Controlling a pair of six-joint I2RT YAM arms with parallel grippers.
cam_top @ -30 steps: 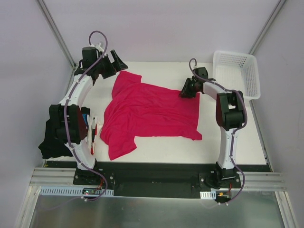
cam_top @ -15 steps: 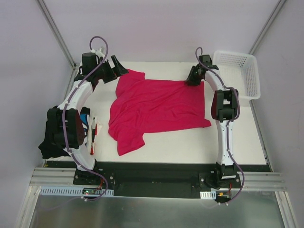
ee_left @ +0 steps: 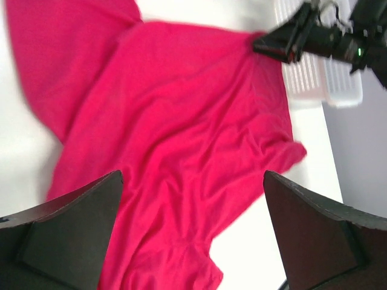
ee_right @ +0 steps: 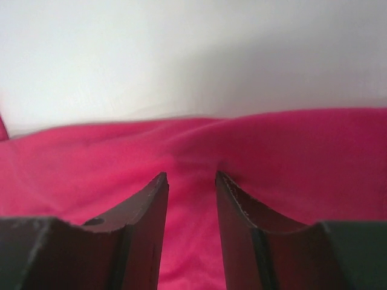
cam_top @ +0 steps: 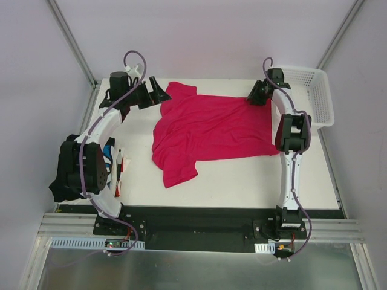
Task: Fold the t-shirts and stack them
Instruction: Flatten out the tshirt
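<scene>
The crimson-pink t-shirt point(cam_top: 211, 130) lies spread and wrinkled across the back middle of the white table, one sleeve at the back left and one toward the front. My right gripper point(cam_top: 254, 96) is at the shirt's far right corner, its fingers opening around a raised fold of the cloth point(ee_right: 290, 145); in its wrist view the right gripper point(ee_right: 191, 175) has red cloth between its tips. My left gripper point(cam_top: 158, 95) is wide open beside the back-left sleeve; in its wrist view the left gripper point(ee_left: 192, 173) hangs over the shirt point(ee_left: 181, 139), empty.
A white lattice basket point(cam_top: 308, 90) stands at the back right corner, close to my right gripper, and shows in the left wrist view point(ee_left: 320, 78). A black t-shirt point(cam_top: 63, 181) with blue print and white and red cloth edges point(cam_top: 121, 169) lie at the table's left edge.
My right gripper has moved back and to the right, dragging the crimson shirt with it toward the basket. My left gripper has shifted right along the back, still open.
</scene>
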